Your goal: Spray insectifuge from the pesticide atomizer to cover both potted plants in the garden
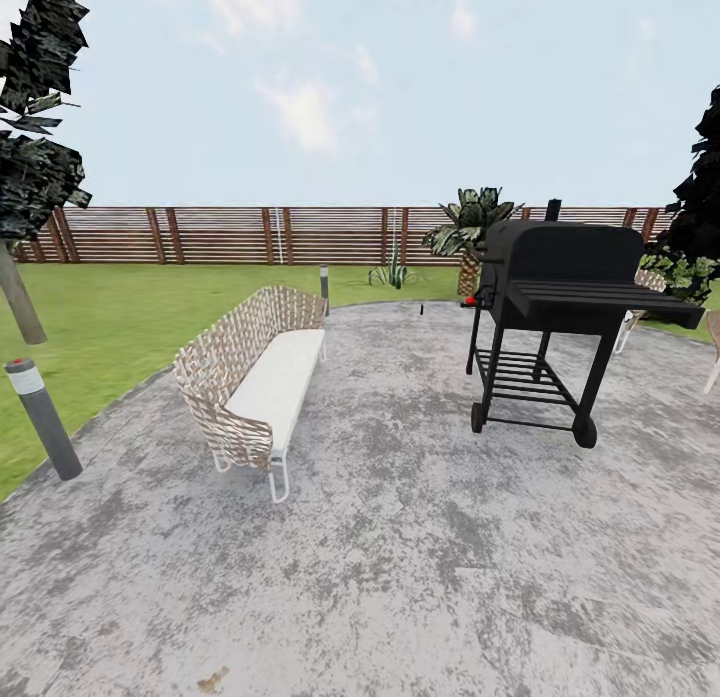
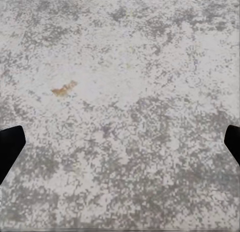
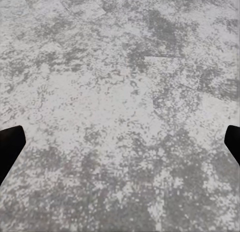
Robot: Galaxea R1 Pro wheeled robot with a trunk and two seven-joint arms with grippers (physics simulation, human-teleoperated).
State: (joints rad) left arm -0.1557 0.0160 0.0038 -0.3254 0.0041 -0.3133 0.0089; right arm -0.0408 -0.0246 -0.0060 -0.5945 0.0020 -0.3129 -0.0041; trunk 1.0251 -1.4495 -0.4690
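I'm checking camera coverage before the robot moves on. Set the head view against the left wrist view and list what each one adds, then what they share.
Head view alone: a woven bench with a white cushion, a black grill on wheels, a slatted wooden fence, lawn, a grey bollard light, a palm, and a small leafy plant by the fence.

Left wrist view alone: the dark fingertips of the left gripper, spread wide apart with nothing between them.

Both: the mottled grey stone patio and a small yellowish-brown scrap lying on it.
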